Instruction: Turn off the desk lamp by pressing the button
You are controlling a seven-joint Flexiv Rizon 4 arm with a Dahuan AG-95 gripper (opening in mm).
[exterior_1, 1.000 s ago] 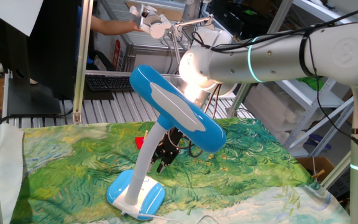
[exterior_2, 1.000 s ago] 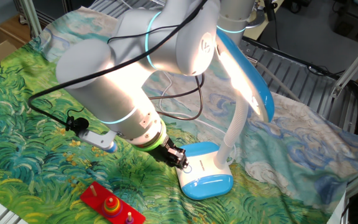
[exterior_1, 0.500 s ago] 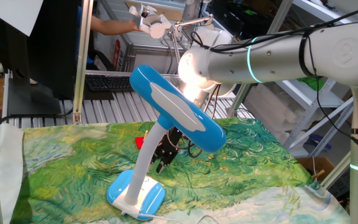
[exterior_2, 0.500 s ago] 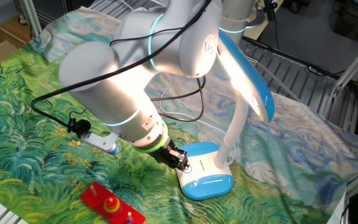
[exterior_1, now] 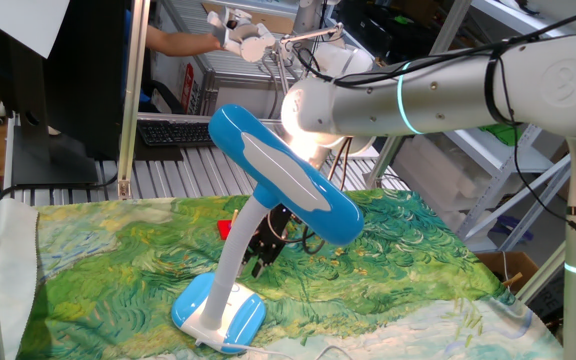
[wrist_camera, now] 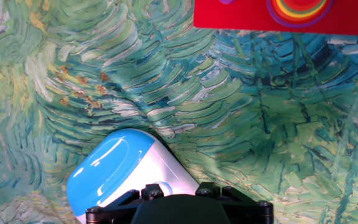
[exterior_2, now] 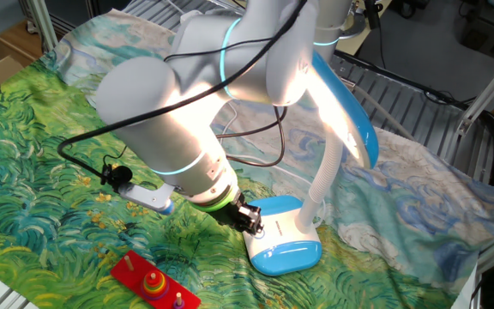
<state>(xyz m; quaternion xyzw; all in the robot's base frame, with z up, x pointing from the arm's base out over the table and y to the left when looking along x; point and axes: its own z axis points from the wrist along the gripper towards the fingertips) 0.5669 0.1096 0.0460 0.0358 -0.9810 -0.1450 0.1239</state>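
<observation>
The desk lamp stands on the painted cloth, with its sky-blue head on a curved white neck over the blue-and-white base. It is lit and throws light on the arm. In the other fixed view the head hangs over the base. My gripper points down at the white end of the base, at or just above its surface. In the hand view the base lies under my gripper, with a round button ring at the fingers. The finger gap is not clear.
A red board with coloured ring stacks lies on the cloth near the base and shows at the top of the hand view. A black cable loops behind the arm. Metal slats border the cloth.
The arm's big link has shifted slightly right in the other fixed view. The gripper stays at the lamp base. The lamp is still lit.
</observation>
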